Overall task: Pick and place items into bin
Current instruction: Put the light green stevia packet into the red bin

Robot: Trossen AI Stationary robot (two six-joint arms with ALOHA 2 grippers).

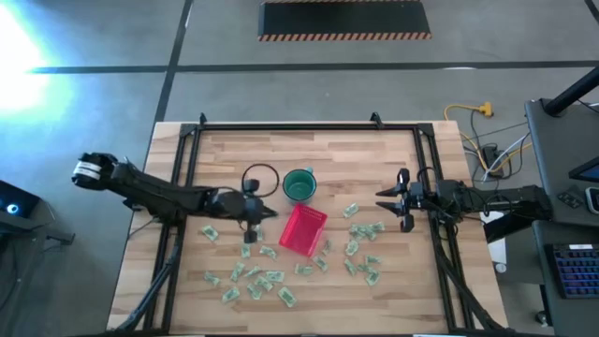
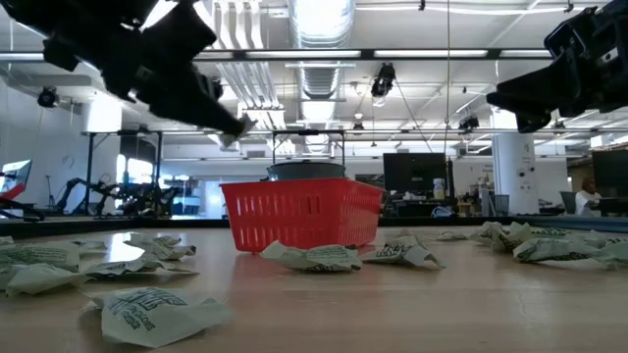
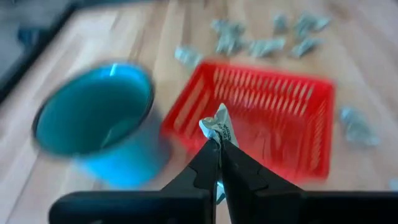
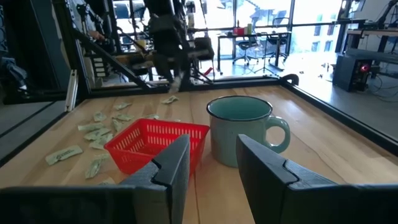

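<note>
left gripper (image 3: 219, 146): raised off the tabletop beside the bin (image 1: 302, 230), pinching one wrapped item (image 3: 217, 126)
right gripper (image 1: 382, 208): spread, hovering near the tabletop's right edge

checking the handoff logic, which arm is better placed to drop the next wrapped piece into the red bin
Left. The left gripper is shut on a pale green-and-white wrapped piece, raised beside the small rectangular red plastic bin. The right gripper is open and empty, farther from the bin.
</note>
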